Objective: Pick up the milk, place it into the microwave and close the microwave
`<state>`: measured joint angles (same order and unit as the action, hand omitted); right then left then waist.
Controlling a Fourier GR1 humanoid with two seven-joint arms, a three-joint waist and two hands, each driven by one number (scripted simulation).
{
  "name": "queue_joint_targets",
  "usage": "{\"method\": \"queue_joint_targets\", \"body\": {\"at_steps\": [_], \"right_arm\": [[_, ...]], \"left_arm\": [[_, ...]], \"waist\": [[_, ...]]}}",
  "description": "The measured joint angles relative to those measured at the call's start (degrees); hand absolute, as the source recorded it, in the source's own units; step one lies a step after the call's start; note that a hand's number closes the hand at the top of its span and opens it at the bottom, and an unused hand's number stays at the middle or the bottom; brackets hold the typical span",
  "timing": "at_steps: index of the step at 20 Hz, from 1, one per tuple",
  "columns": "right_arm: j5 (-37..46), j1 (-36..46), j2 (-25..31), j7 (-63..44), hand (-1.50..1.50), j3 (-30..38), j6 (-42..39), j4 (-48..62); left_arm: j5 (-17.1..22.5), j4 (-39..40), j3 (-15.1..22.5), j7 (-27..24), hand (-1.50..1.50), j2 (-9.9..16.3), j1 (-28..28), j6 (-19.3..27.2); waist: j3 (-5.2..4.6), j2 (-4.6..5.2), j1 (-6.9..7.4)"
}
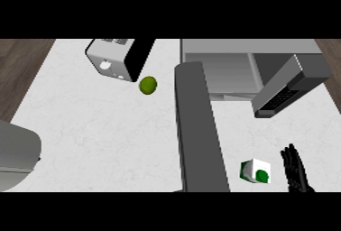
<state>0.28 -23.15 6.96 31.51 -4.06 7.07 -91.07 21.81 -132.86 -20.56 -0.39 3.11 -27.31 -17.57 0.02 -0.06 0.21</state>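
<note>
Flanking milk (255,171): right robot hand (294,169)

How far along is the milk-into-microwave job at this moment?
Nothing is done yet. The milk carton stands on the counter, outside the microwave, whose door hangs open. The right hand is open beside the carton, not gripping. Left: grasp, place inside, close the door.

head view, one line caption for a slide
Right hand open beside the milk on the counter; microwave door open.
</note>
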Motion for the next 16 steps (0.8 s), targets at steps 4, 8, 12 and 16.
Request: {"method": "queue_joint_targets", "body": {"at_steps": [4,8,12,16], "right_arm": [[-0.81,0.70,0.36,6.06,-1.50,1.78,-2.37,7.10],[-1.15,4.67,1.12,9.26,-1.50,4.01,-4.06,14.07],[-0.03,9.26,0.18,12.03,-1.50,5.37,-2.87,21.18],[1.02,12.39,-0.65,16.76,-1.50,6.71,-1.75,29.10]], "left_arm": [[0.91,-1.29,-0.93,1.87,-1.50,-0.23,0.53,-0.39],[0.05,-0.37,-1.13,0.54,-1.50,-1.83,-0.01,-2.51],[1.55,-1.14,-2.32,1.12,-1.50,-2.00,-1.02,-3.72],[1.10,-0.23,-2.87,1.06,-1.50,-2.20,-0.29,-4.14]], "waist": [[0.00,0.00,-0.04],[-0.01,0.01,0.04],[0.00,0.02,0.13],[0.00,0.03,0.11]]}}
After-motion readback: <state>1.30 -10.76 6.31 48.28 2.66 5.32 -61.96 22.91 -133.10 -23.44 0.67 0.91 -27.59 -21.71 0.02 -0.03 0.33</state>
